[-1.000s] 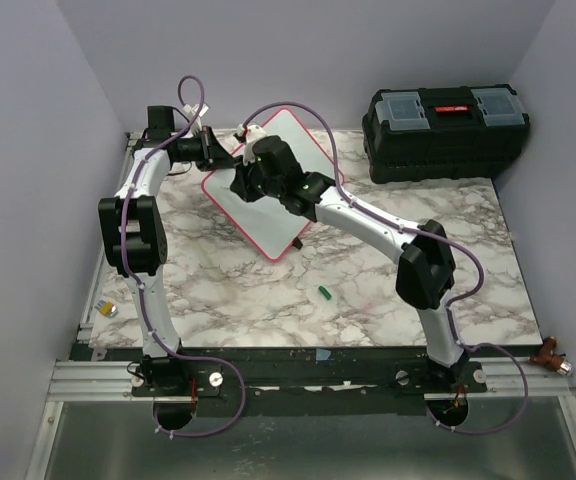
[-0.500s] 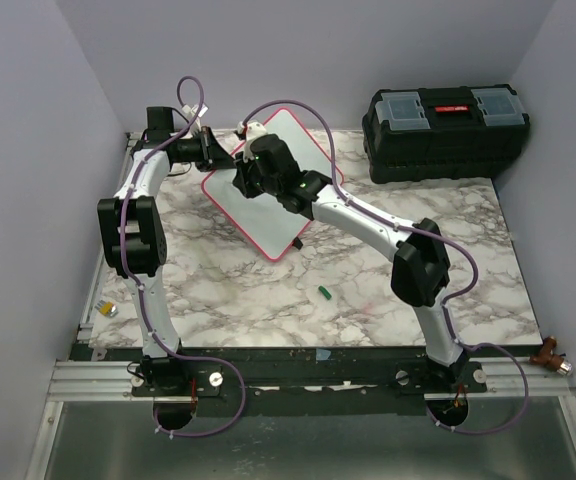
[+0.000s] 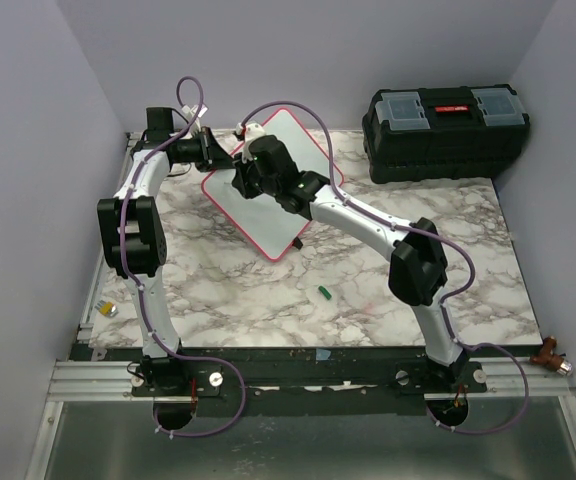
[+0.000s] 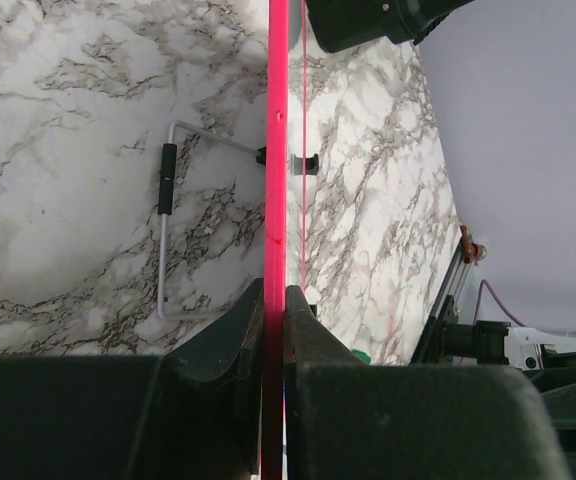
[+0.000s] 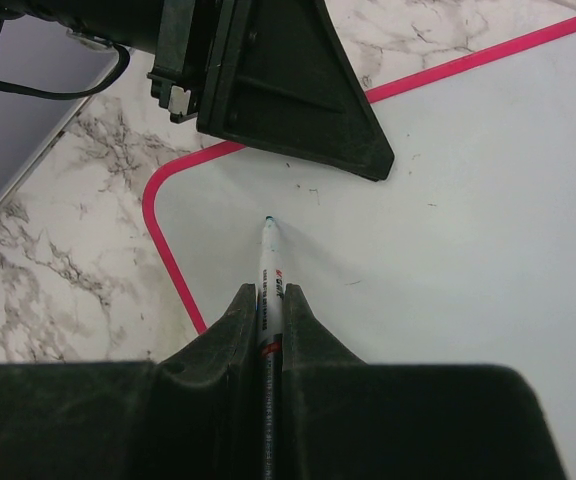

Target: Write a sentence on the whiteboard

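Where the counter (image 3: 228,290) runs nearest the arm bases, a green cap (image 3: 322,293) lies on the marble, at about 6 o'clock from the whiteboard (image 3: 258,220). Farther in, the whiteboard sits turned like a diamond toward the counter's 11 o'clock. The right end effector (image 5: 268,300) is clamped on a marker (image 5: 269,262), whose tip meets the white face near a rounded corner. Just beyond, at the whiteboard's 10 o'clock edge, the left end effector (image 4: 274,295) is pinched tight on the pink frame. A black toolbox (image 3: 446,130) stands farthest back, at 2 o'clock from the whiteboard, well apart.
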`<state>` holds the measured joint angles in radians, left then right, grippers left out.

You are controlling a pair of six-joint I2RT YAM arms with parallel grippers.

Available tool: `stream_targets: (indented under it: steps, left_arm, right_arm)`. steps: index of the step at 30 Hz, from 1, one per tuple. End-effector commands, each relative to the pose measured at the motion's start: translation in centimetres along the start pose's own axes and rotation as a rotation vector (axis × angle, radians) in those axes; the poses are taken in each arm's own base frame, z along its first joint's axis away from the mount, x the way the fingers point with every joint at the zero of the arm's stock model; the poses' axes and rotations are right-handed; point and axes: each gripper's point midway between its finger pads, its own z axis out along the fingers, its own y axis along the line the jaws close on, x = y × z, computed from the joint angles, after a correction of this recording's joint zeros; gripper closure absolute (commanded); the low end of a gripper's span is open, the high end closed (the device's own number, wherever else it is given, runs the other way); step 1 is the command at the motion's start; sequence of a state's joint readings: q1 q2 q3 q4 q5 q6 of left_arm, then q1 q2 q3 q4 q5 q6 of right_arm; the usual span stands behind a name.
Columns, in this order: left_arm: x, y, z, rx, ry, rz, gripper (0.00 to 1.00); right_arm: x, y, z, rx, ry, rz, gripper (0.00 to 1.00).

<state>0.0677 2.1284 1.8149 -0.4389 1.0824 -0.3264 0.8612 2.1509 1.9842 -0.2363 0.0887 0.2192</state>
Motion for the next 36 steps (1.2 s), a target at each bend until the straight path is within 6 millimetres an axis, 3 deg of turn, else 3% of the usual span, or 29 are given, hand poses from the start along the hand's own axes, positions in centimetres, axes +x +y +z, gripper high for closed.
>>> stream_targets:
  steps: [1, 16, 23, 36]
  left_arm:
    - [-1.7, -1.8, -0.7, -0.004, -0.05, 0.124, 1.0]
    - [-1.7, -1.8, -0.7, -0.004, -0.05, 0.123, 1.0]
    - [-1.6, -1.9, -0.7, -0.001, -0.051, 0.123, 1.0]
    - [-1.6, -2.3, -0.7, 0.011, -0.049, 0.13, 1.0]
  right_arm:
    - [0.4, 0.8, 0.8, -0.028, 0.006, -0.004, 0.99]
    - [3.1, 1.9, 0.2, -0.106, 0.072, 0.006, 0.99]
    - [4.2, 1.3, -0.2, -0.084, 0.093, -0.008, 0.99]
    - [4.3, -1.0, -0.2, 0.039, 0.094, -0.029, 0.99]
